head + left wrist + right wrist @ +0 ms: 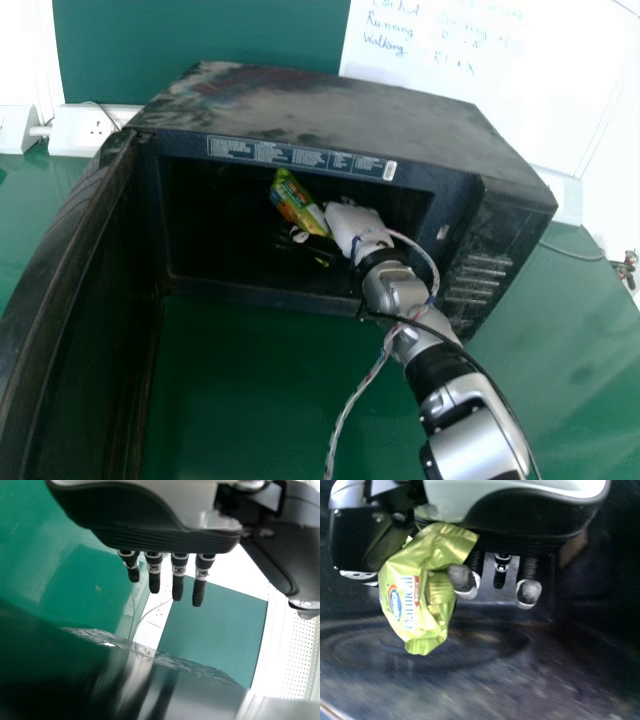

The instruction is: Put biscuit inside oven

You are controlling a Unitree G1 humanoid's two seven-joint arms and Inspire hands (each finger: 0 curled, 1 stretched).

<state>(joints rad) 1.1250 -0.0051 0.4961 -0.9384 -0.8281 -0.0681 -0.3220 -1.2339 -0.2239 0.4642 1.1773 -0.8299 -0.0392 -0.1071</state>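
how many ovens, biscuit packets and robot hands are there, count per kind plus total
black box-shaped microwave oven: 1
shiny green-yellow plastic biscuit packet: 1
robot hands: 2 (right robot hand, holding the packet; left robot hand, in the left wrist view)
total: 4

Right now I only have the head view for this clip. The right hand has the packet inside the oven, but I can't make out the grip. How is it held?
Observer: In the right wrist view, a curled finger of the right hand lies against the green packet.

Operator: What is under it?

Observer: A circular outline, probably a turntable, on the oven floor. The packet doesn't touch it.

Operator: And the left hand?

Observer: The left wrist view has the left hand with its fingers straight, holding nothing.
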